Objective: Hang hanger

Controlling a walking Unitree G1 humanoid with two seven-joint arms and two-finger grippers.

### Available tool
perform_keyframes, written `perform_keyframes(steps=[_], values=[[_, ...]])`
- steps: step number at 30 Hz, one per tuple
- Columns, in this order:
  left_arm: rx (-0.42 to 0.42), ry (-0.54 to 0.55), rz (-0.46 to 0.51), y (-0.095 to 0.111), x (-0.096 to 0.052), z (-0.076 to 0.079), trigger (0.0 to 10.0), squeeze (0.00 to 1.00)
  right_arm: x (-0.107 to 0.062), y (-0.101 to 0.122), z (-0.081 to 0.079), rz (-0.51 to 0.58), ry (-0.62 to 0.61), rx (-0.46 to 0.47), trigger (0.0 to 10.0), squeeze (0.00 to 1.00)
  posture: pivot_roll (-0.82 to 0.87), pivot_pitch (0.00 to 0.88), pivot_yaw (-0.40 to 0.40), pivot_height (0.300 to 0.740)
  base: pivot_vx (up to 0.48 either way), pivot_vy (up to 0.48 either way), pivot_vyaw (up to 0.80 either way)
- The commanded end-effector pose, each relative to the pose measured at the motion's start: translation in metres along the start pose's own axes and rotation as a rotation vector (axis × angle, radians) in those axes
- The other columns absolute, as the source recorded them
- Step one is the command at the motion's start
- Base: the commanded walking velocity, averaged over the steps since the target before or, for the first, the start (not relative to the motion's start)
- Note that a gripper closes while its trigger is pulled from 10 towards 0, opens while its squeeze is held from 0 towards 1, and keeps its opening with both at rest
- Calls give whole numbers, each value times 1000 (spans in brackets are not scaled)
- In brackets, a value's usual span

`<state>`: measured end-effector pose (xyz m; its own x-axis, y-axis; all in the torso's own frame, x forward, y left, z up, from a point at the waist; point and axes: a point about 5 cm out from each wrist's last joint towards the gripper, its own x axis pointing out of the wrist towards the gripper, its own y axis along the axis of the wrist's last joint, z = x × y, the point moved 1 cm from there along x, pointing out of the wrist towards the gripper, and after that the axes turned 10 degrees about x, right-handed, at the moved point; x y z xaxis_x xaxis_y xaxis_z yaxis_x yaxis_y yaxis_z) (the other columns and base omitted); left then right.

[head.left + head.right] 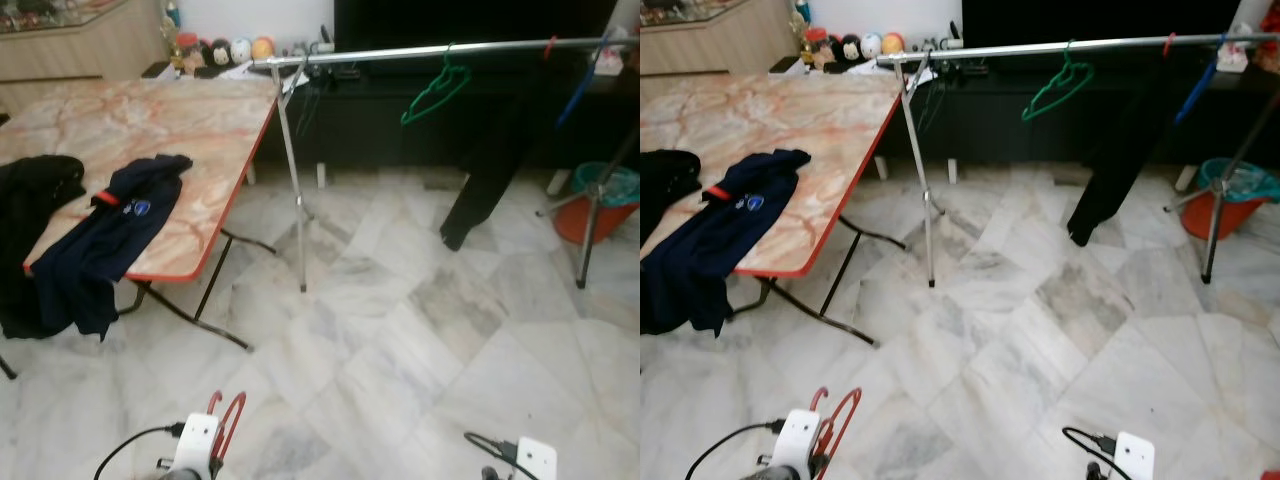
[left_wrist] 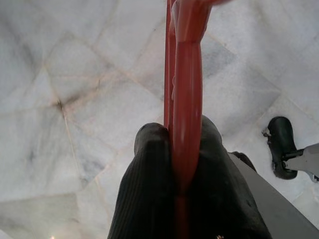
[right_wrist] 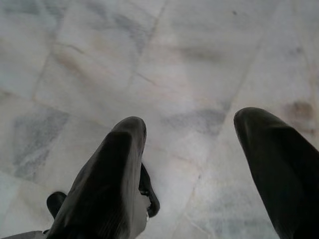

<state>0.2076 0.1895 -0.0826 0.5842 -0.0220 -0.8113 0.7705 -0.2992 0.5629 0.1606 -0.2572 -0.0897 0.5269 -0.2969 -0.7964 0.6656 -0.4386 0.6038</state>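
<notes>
My left gripper is shut on a red plastic hanger, pinched between its two black fingers. In the eye views that red hanger pokes up at the bottom left, beside my left wrist. A silver clothes rail on thin legs stands ahead across the marble floor. A green hanger and a dark garment hang from it. My right gripper is open over bare floor with nothing between its fingers.
A folding table with a marble-pattern top and red edge stands at the left, carrying dark clothes. An orange bucket sits at the far right by the rail's leg. A dark TV cabinet runs behind the rail.
</notes>
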Motion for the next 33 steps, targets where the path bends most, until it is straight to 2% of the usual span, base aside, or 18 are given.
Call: perform_keyframes(steps=[1, 7, 14, 20, 33], values=[[7, 0, -34, -11, -2, 0, 10000, 0, 0, -2, -3, -8, 12, -21, 10000, 0, -73, 0, 70, 740, 0, 0, 0], [2, 1, -37, -12, -2, 2, 10000, 0, 0, -2, -2, -13, 18, -24, 10000, 0, -73, 0, 67, 740, 0, 0, 0], [23, -7, -41, -13, -2, 3, 10000, 0, -1, -5, -3, -23, 20, -37, 10000, 0, -82, 0, 72, 740, 0, 0, -552], [22, -6, -36, -12, -2, 3, 10000, 0, -1, -6, -3, -21, 19, -42, 10000, 0, -83, 0, 78, 740, 0, 0, 0], [36, -13, -45, -18, -3, 1, 10000, 0, -1, -8, -3, -24, 20, -37, 10000, 0, -88, 0, 82, 740, 243, 0, 0]])
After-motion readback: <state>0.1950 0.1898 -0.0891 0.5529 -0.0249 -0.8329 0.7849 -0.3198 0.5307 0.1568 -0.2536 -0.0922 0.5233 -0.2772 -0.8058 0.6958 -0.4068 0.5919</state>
